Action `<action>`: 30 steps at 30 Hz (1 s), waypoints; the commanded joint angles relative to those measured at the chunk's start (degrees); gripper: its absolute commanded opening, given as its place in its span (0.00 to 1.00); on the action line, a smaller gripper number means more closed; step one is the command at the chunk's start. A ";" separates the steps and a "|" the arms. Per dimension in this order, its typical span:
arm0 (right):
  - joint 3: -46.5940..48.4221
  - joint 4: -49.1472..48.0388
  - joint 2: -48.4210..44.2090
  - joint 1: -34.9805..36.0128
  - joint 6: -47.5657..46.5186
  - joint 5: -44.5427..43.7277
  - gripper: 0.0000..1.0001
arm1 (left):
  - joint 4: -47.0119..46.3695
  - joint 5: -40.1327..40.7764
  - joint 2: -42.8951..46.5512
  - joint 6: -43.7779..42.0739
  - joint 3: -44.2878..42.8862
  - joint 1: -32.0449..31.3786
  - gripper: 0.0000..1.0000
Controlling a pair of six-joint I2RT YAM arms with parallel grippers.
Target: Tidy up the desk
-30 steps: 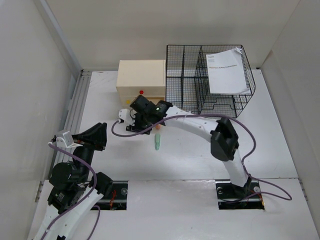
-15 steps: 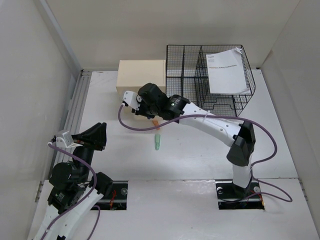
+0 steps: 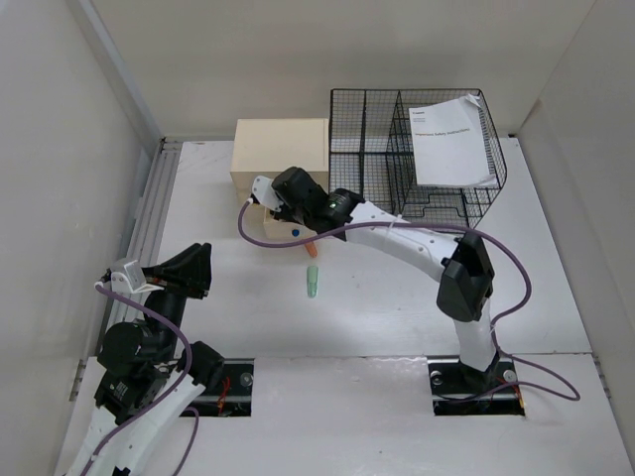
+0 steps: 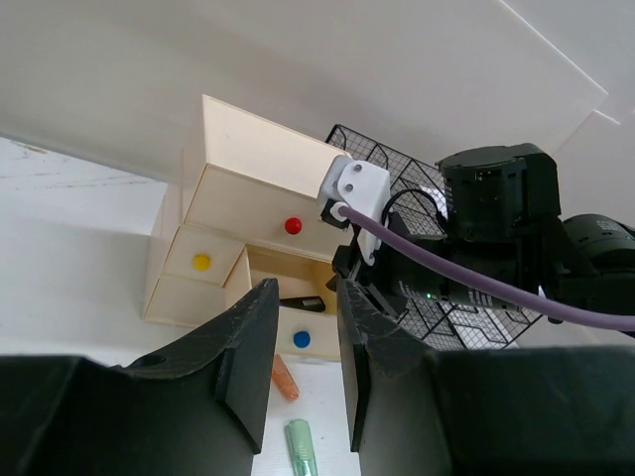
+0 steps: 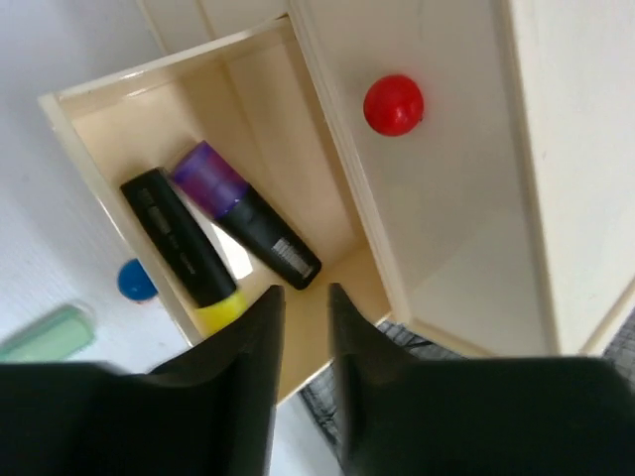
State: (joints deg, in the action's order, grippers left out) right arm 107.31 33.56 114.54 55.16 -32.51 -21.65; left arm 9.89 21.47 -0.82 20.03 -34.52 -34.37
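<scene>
The white desk [image 3: 536,278] carries a cream drawer box [image 3: 280,149] at its back. The box's lowest drawer [image 5: 298,198], with a blue knob [image 5: 136,281], is pulled out. Inside it lie a black marker with a yellow cap [image 5: 184,253] and a black marker with a purple cap [image 5: 243,213]. My right gripper [image 5: 303,297] hovers just above this drawer, slightly open and holding nothing. On the desk in front of the drawer lie an orange marker [image 3: 310,248] and a green highlighter [image 3: 314,283]. My left gripper [image 3: 193,268] is raised at the near left, open and empty, aimed at the box.
A black wire-mesh rack [image 3: 417,159] with a white paper [image 3: 451,139] stands right of the box. The ribbed metal rail [image 3: 149,208] runs along the desk's left edge. The box also has a red knob [image 4: 293,225] and a yellow knob [image 4: 201,262]. White walls enclose the desk.
My right gripper has moved from above the orange marker back over the open drawer, and its elbow has swung out to the right. The left arm has stayed still.
</scene>
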 commanded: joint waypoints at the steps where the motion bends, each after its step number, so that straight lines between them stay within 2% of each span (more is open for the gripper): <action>1: -0.95 -4.38 -3.26 0.04 0.26 0.11 0.26 | -2.42 0.50 1.87 -0.17 -0.55 0.27 0.27; 2: -0.96 -4.38 -4.23 0.04 0.78 1.25 0.13 | -2.42 0.50 1.87 -0.17 -0.55 0.27 0.27; 4: -0.96 -3.42 -5.29 -1.27 1.48 8.61 0.00 | -2.42 0.50 1.87 -0.17 -0.55 0.27 0.27; 5: -0.96 -2.28 -5.29 -1.89 2.01 11.95 0.00 | -2.42 0.50 1.87 -0.17 -0.55 0.27 0.27; 6: -0.09 -0.71 -5.29 -2.42 2.01 19.03 0.00 | -2.42 0.50 1.87 -0.17 -0.55 0.27 0.27; 10: 0.71 3.53 -4.77 -5.32 1.49 33.03 0.00 | -2.42 0.50 1.87 -0.17 -0.55 0.27 0.27; 15: 4.30 13.33 -0.65 -7.43 -3.07 44.57 0.00 | -2.42 0.50 1.87 -0.17 -0.55 0.27 0.27; 20: 5.90 15.13 3.14 -7.43 -3.96 45.03 0.00 | -2.42 0.50 1.87 -0.17 -0.55 0.27 0.27; 30: 5.81 12.41 3.67 -7.43 -1.41 40.28 0.00 | -2.42 0.50 1.87 -0.17 -0.55 0.27 0.27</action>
State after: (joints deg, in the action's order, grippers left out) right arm 112.25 45.10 116.29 47.11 -35.11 18.41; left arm 9.89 21.47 -0.82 20.03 -34.52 -34.37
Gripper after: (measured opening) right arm 0.009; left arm 0.269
